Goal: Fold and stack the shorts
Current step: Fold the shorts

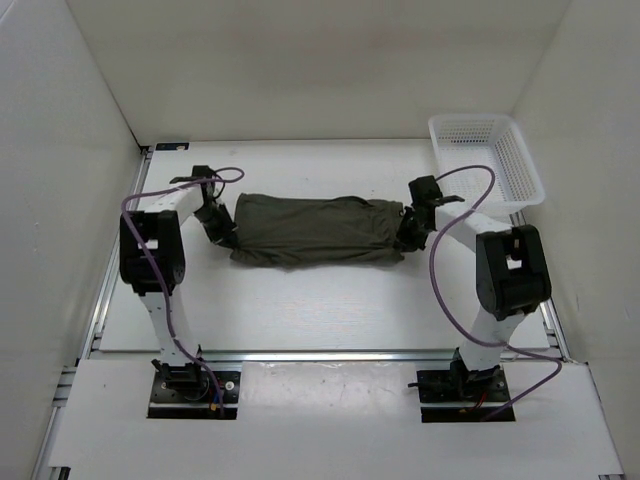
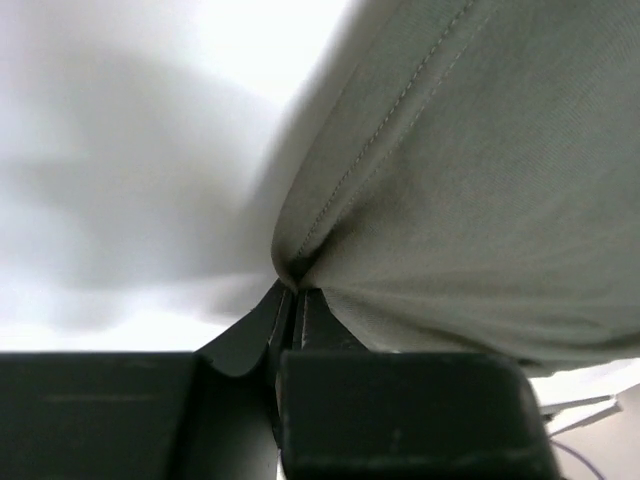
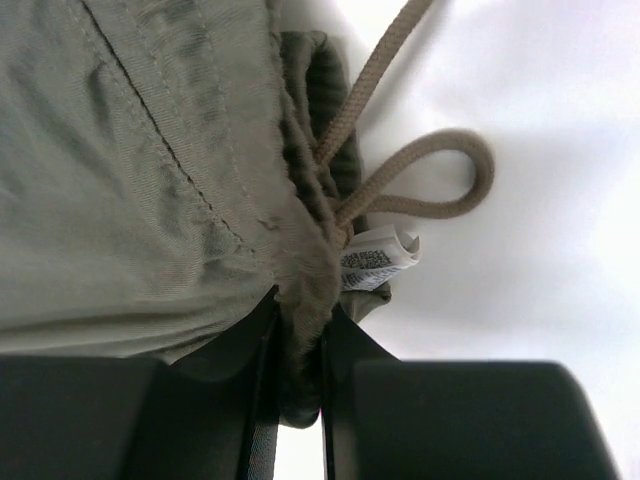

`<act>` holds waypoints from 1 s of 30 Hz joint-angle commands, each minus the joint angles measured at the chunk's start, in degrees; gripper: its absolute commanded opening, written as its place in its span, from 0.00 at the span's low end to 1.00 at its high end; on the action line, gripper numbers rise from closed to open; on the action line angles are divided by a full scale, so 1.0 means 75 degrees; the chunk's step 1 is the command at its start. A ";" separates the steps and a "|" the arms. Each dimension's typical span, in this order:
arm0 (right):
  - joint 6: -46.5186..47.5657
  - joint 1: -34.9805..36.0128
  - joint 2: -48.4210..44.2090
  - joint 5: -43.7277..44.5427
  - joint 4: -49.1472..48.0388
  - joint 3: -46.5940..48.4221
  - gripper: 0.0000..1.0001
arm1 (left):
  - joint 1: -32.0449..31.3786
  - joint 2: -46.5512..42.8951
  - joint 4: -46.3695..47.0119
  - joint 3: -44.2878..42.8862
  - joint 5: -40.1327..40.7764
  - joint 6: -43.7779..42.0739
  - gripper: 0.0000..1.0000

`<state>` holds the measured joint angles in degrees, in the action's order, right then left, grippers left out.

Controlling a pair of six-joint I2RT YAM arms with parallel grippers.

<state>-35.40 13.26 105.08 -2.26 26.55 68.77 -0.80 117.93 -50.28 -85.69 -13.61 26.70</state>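
Note:
The dark olive-green shorts [image 1: 315, 229] lie stretched left to right across the middle of the table, folded into a long band. My left gripper [image 1: 226, 233] is shut on the hem corner of the shorts [image 2: 460, 180] at their left end. My right gripper [image 1: 408, 236] is shut on the bunched waistband of the shorts [image 3: 150, 170] at their right end. The tan drawstring [image 3: 420, 170] loops out beside a white care label [image 3: 378, 258] just past my right fingers [image 3: 375, 345].
A white mesh basket [image 1: 487, 158] stands at the back right corner of the table [image 1: 320, 310]. White walls enclose the left, back and right. Purple cables hang off both arms.

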 commanded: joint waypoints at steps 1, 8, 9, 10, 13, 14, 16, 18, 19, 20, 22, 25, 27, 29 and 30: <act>0.0139 0.0387 -0.0860 0.0442 0.0515 -0.0882 0.00 | 0.0083 -0.1507 -0.0081 0.1040 0.0619 0.0119 0.10; -0.0202 0.0752 -0.2535 0.1507 0.1065 -0.1998 0.97 | 0.0083 -0.2564 -0.0011 0.2459 0.0852 0.0202 0.86; -0.0133 0.0752 -0.2665 0.1648 0.1333 -0.1835 1.00 | 0.0083 -0.2691 -0.0011 0.2460 0.0853 0.0202 0.94; -0.0051 0.0752 -0.2922 0.1916 0.1486 -0.1741 1.00 | 0.0083 -0.2832 -0.0011 0.2530 0.0853 0.0202 0.95; 0.0044 0.0752 -0.3333 0.2258 0.2002 -0.1343 1.00 | 0.0083 -0.2973 0.0175 0.2531 0.0924 0.0202 0.98; 0.0044 0.0752 -0.3601 0.2351 0.2096 -0.1249 1.00 | 0.0083 -0.2893 0.0258 0.2438 0.0924 0.0121 0.98; 0.0126 0.0752 -0.3988 0.2434 0.2353 -0.1026 1.00 | 0.0013 -0.2462 0.0352 0.2262 0.0841 -0.0055 0.98; 0.0126 0.0752 -0.4201 0.2434 0.2542 -0.0885 1.00 | 0.0013 -0.2085 0.0457 0.1992 0.0632 -0.0137 0.98; 0.0126 0.0752 -0.4399 0.2434 0.2705 -0.0815 1.00 | 0.0013 -0.1909 0.0551 0.1992 0.0491 -0.0138 0.97; 0.0126 0.0752 -0.4517 0.2527 0.2776 -0.0733 1.00 | -0.0057 -0.1594 0.0552 0.1806 0.0177 -0.0138 0.96; 0.0126 0.0752 -0.4856 0.2528 0.2893 -0.0732 1.00 | -0.0314 -0.1393 0.0634 0.1688 0.0056 -0.0138 0.93; 0.0044 0.0752 -0.5243 0.2622 0.3081 -0.0662 1.00 | -0.0607 -0.1170 0.0786 0.1687 -0.0014 -0.0056 0.84; -0.0026 0.0752 -0.5454 0.2622 0.3187 -0.0662 1.00 | -0.0679 -0.1100 0.0786 0.1687 -0.0084 0.0050 0.78; -0.0096 0.0752 -0.5572 0.2692 0.3268 -0.0662 1.00 | -0.0748 -0.1099 0.0786 0.1757 -0.0084 0.0142 0.50; -0.0097 0.0752 -0.5642 0.2692 0.3269 -0.0662 1.00 | -0.0749 -0.1099 0.0786 0.1757 -0.0084 0.0143 0.33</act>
<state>-35.64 18.83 64.62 16.08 48.66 61.73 -5.82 109.36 -45.98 -72.27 -12.21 27.83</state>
